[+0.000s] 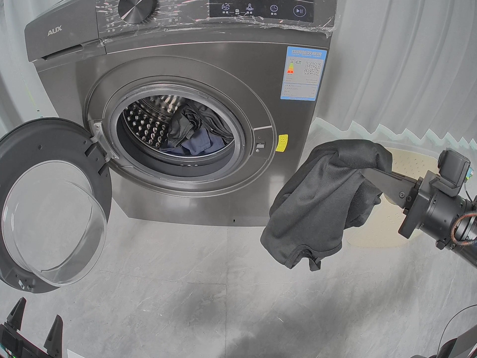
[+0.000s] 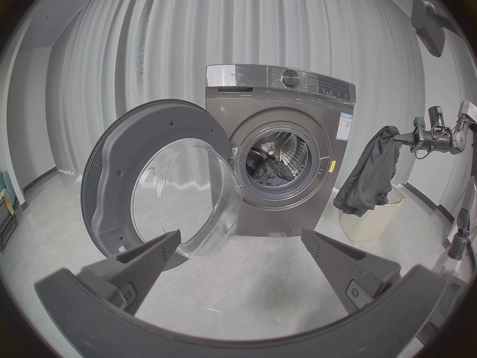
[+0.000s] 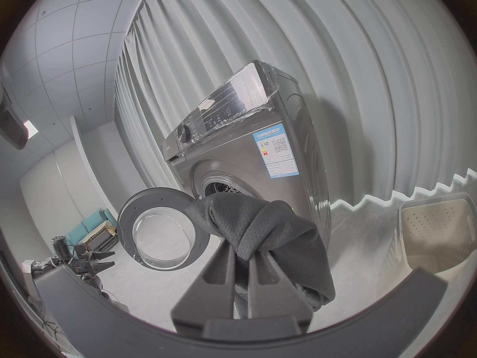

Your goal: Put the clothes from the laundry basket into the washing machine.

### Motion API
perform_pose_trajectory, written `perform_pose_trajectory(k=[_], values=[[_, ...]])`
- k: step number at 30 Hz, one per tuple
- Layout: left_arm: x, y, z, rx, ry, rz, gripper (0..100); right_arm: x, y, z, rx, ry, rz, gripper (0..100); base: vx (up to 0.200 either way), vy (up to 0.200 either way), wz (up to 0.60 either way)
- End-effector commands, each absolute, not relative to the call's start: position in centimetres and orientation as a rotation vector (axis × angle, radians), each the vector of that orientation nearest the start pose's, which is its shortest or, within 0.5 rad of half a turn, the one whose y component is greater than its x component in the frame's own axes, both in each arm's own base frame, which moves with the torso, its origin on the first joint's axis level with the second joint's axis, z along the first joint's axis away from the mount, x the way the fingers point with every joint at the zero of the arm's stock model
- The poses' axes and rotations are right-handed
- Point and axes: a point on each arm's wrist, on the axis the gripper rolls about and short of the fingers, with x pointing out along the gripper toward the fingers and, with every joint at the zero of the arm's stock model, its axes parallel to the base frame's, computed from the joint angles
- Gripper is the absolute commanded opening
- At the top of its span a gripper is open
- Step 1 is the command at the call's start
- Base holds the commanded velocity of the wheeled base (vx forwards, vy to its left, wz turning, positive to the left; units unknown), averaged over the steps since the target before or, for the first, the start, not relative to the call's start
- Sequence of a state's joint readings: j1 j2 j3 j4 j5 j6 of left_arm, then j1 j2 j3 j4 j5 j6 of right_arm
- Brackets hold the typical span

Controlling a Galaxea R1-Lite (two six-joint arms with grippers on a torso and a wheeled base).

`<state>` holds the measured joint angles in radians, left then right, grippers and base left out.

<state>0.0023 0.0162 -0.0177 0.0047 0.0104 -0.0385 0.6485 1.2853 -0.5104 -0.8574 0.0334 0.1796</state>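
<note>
Over the laundry basket (image 2: 372, 222), my right claw (image 3: 242, 259) clamps a dark garment (image 1: 318, 210); I'd feed it deep into the drum (image 1: 149, 120).

The left tool (image 2: 239, 235) has two dark grey wedge fingers (image 2: 149, 259) with ribbed pads (image 2: 171, 244), a screw (image 2: 354, 292) near each base, and a curved grey mount (image 2: 238, 341). The right tool (image 3: 243, 257) looks alike; its black round wrist (image 1: 437, 215) carries a boxy camera (image 1: 453, 166) and an orange-black braided cable (image 1: 464, 227).
</note>
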Motion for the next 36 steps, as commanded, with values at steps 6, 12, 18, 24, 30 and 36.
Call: perform_pose_trajectory(k=[6,12,18,24,30,36], values=[[-2.27,0.02,7.55,-0.04,0.006,0.012,100,15.7,11.97,22.64,0.196,-0.012,0.686,0,0.0,0.067,0.0],[-2.27,0.02,7.55,-0.04,0.006,0.015,100,15.7,11.97,22.64,0.197,-0.011,0.686,0,0.0,0.2,0.0],[-2.27,0.02,7.55,-0.04,0.006,0.014,100,15.7,11.97,22.64,0.197,-0.011,0.686,0,0.0,0.2,0.0],[-2.27,0.02,7.55,-0.04,0.006,0.015,100,15.73,11.98,22.56,0.196,-0.007,0.684,0,0.0,0.033,0.0],[-2.27,0.02,7.55,-0.038,0.006,0.015,100,15.7,11.96,22.59,0.196,-0.008,0.684,0,0.067,0.0,0.0],[-2.28,0.02,7.59,-0.038,0.004,0.014,100,15.7,11.96,22.59,0.196,-0.008,0.684,0,0.2,0.0,0.0]])
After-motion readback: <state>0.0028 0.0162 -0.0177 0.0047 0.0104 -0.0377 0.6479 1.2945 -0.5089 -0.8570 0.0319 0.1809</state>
